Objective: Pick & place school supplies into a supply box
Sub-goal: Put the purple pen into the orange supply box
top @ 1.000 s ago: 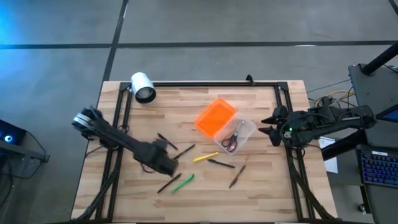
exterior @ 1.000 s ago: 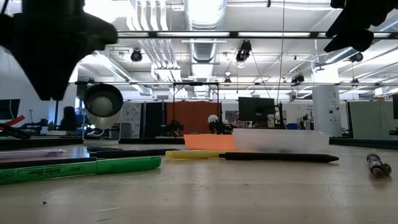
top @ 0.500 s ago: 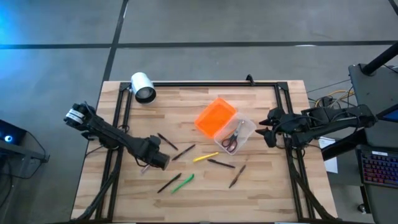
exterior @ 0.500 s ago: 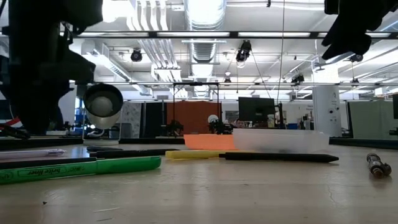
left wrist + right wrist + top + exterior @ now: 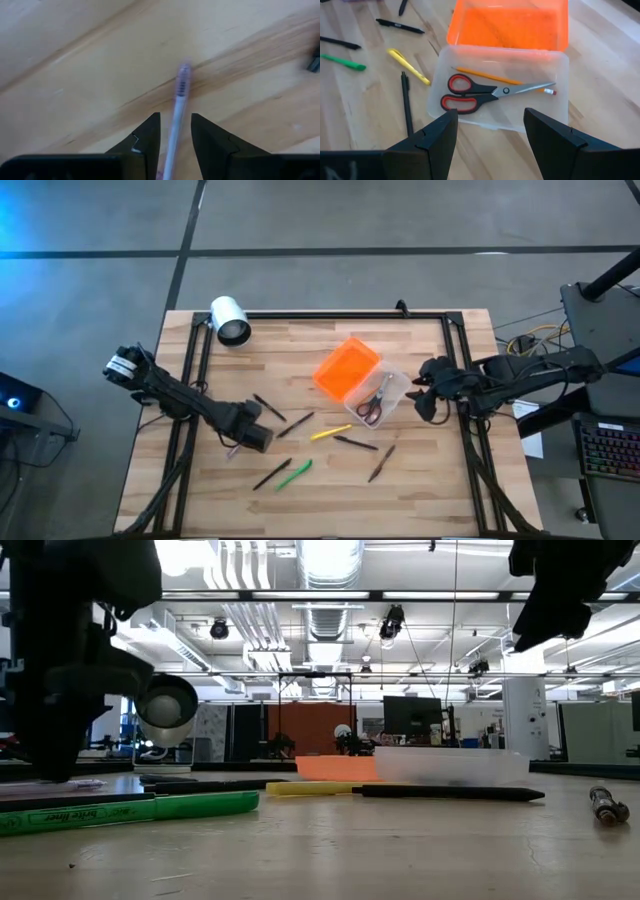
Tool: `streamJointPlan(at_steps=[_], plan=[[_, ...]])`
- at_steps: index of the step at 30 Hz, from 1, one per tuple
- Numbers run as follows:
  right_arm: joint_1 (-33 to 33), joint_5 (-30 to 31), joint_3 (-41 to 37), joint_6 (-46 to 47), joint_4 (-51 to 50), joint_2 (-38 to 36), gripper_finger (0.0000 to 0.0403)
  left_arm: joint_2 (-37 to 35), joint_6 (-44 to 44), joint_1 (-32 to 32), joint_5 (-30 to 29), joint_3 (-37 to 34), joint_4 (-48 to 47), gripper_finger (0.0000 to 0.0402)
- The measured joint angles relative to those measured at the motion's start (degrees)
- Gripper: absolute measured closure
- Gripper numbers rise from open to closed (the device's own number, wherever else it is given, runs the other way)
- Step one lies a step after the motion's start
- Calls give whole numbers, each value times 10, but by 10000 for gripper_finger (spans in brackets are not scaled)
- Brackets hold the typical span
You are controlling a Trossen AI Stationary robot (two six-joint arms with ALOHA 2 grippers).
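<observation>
— Straddling that thin pale pink pen [image 5: 176,115], is it?

— Yes: the left gripper [image 5: 174,131] is low over the wooden table [image 5: 420,480], fingers spread, with the pen lying flat between them and running out ahead of the tips.

— How would it handle?

— Light, stiff and smooth, I'd judge — likely to roll or pivot. Pinch across the barrel near its middle.

— And the other arm?

— The right gripper [image 5: 490,127] hangs spread above the clear plastic supply box with the orange lid [image 5: 507,70]; red-handled scissors [image 5: 485,93] and a yellow pencil [image 5: 502,80] lie just beyond its fingers.
</observation>
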Motion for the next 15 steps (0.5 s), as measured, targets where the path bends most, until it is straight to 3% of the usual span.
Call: streamJointPlan(at_steps=[15], plan=[[0,-13,0,22,15,3,184,-2,-21,0,-5,-51,57,310]])
